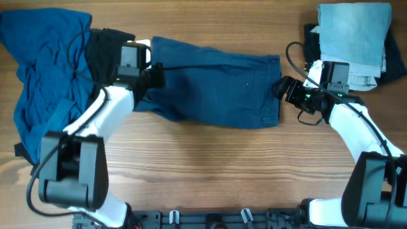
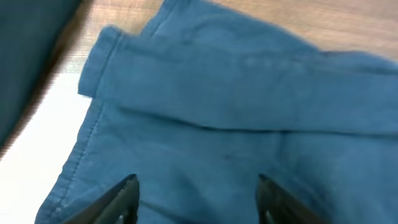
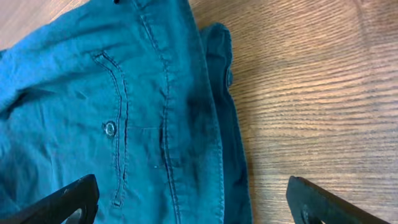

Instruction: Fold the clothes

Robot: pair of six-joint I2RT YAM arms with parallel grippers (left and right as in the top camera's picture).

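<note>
Wood table [image 1: 210, 165], navy shorts [image 1: 216, 89] laid across, left gripper [image 1: 156, 75] open over one end, right gripper [image 1: 280, 88] open at the other, both empty

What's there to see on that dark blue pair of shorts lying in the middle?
The dark navy denim shorts lie flat, apparently folded double, across the middle of the wooden table. Stitched seams and a buttoned pocket show. The open left claw hovers over one end, the open right claw at the other.
</note>
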